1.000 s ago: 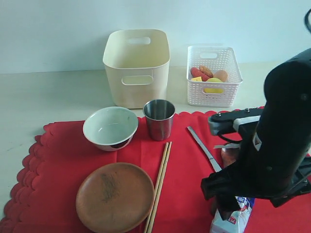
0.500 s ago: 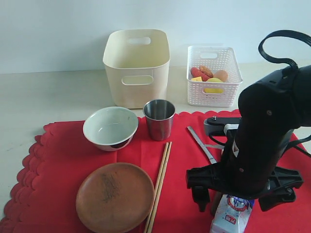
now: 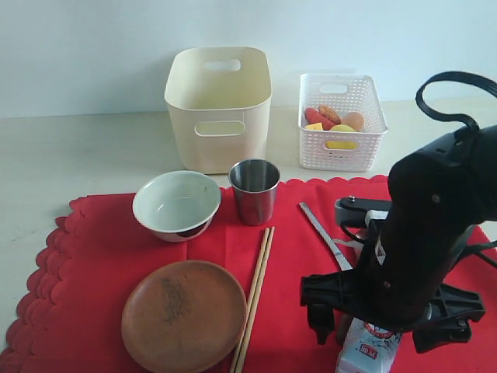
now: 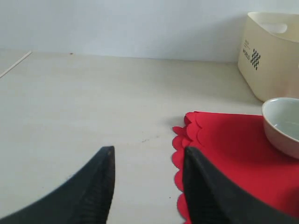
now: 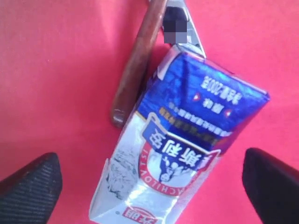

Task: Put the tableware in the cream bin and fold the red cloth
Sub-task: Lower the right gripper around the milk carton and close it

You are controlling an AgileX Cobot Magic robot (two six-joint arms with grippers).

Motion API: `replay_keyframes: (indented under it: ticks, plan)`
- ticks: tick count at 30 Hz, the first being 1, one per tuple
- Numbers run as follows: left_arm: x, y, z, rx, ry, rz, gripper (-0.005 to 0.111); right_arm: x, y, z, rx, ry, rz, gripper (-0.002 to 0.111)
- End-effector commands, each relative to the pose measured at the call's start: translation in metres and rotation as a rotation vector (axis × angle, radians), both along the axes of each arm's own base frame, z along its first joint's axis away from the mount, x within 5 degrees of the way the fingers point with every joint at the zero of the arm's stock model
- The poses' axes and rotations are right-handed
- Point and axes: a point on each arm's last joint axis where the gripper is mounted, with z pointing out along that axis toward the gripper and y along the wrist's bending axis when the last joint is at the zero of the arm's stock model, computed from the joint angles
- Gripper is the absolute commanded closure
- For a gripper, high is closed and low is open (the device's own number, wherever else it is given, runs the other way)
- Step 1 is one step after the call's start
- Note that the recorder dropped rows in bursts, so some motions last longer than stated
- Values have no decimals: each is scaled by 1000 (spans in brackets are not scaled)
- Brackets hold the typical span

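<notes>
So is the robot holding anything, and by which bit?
Nothing. The right gripper stands open either side of the milk carton, not touching; the left gripper is open, empty.

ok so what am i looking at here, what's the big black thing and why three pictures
The black thing is the robot's right arm, seen by a camera off the arms. There is a left arm too, but it is out of that picture. The other two pictures come from a camera on each wrist.

The left fingers, the dark shapes, are open near the edge of the red cloth and hold nothing. The right fingers stand wide open either side of a milk carton beside a wooden spoon, not gripping it.

Also on the cloth are a bowl, steel cup, wooden plate, chopsticks and knife. Behind stand a cream bin and a white basket of food.
</notes>
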Motion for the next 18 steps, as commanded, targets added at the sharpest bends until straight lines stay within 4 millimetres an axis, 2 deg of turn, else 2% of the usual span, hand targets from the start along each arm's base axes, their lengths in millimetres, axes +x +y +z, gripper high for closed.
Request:
replay_keyframes:
  ticks: [1,18]
  plan:
    - [0,0,0,-4,-10,3,61,-4,-5,-11,23,-25,-18,8]
    - [0,0,0,-4,-10,3,61,-4,-6,-22,37,-46,-26,8]
